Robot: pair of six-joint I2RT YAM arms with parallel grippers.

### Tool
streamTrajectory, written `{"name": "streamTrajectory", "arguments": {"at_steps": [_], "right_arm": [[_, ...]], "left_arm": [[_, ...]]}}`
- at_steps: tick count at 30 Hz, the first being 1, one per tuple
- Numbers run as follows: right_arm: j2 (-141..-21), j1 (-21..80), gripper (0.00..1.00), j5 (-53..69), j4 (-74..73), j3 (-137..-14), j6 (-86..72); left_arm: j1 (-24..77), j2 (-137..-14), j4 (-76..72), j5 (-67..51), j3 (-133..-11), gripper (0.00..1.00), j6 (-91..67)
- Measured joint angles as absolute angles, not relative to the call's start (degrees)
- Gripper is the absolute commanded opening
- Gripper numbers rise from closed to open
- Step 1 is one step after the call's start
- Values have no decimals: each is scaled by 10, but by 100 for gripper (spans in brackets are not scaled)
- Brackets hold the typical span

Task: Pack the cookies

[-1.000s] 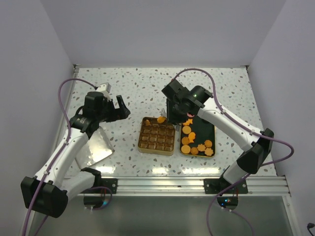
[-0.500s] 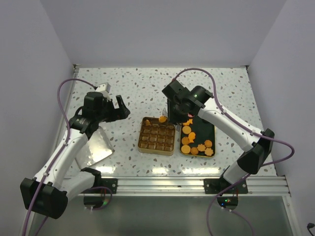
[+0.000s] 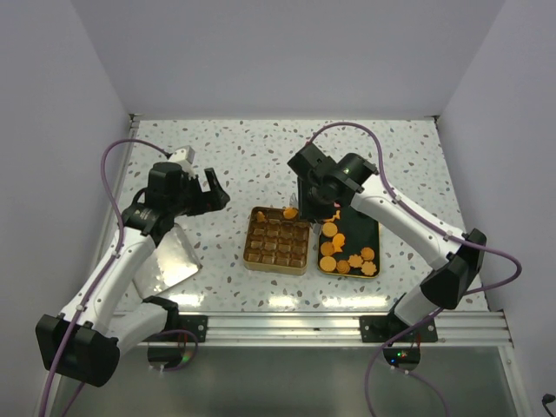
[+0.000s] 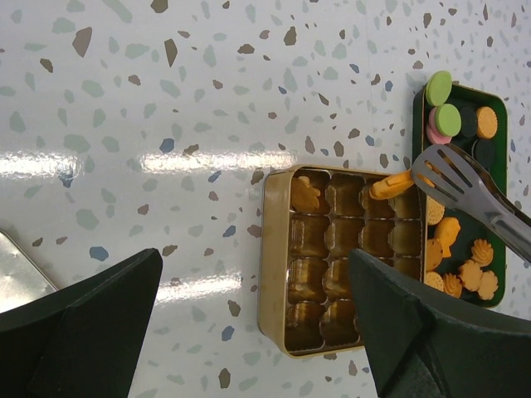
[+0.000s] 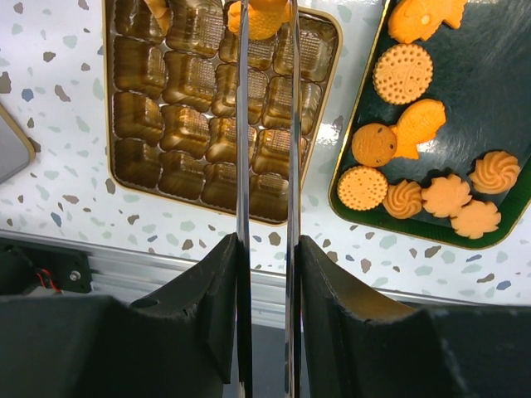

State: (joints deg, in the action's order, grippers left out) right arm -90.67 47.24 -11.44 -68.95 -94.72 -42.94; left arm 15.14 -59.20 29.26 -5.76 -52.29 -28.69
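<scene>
The right gripper clasps slim metal tongs. Their blades are nearly together, pinched on one round orange cookie over the far row of the gold compartment tray. More cookies lie on the dark green tray just beside the gold one. The left gripper hangs agape, well apart from the gold tray.
</scene>
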Motion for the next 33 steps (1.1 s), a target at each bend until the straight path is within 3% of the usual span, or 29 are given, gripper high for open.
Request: {"name": "streamTrajectory", "arguments": {"at_steps": [16, 33], "right_arm": [[-908, 481, 35, -110, -688, -946, -426], [-912, 484, 39, -124, -699, -964, -419]], "left_arm": [[151, -592, 292, -58, -520, 100, -290], [151, -596, 289, -58, -519, 100, -290]]}}
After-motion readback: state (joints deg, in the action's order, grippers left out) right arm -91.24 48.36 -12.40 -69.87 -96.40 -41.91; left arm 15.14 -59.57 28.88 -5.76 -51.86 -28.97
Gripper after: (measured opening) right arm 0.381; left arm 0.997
